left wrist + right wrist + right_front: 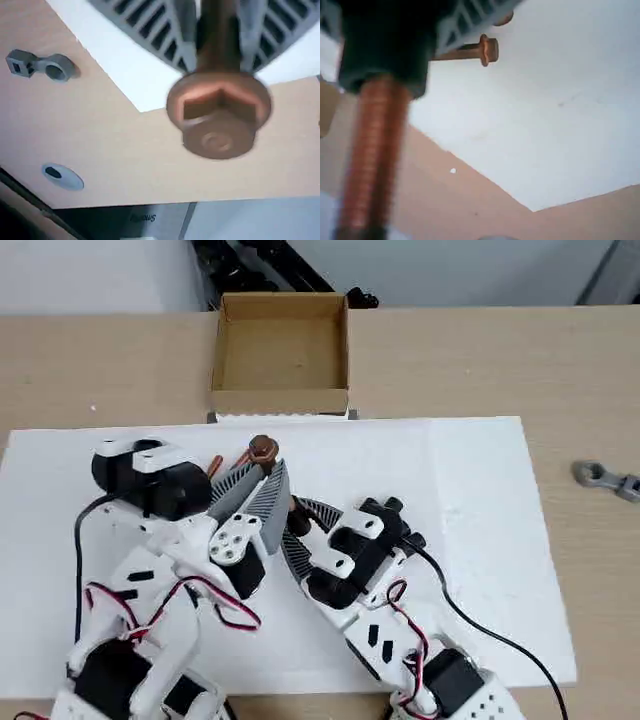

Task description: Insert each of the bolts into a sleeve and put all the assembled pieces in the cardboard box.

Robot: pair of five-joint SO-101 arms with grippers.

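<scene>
Now, your left gripper (264,466) is clamped on a copper bolt (262,449) by its shank, over the white board (480,490) and near the cardboard box (280,400). Just right of it, your right gripper (297,514) pinches a dark sleeve (385,45), and a threaded bolt (370,160) sticks out of it.

White board (480,540) lies on wooden table (100,360). Grey wrench (605,478) rests on bare table at 3 o'clock, apart from board.
</scene>
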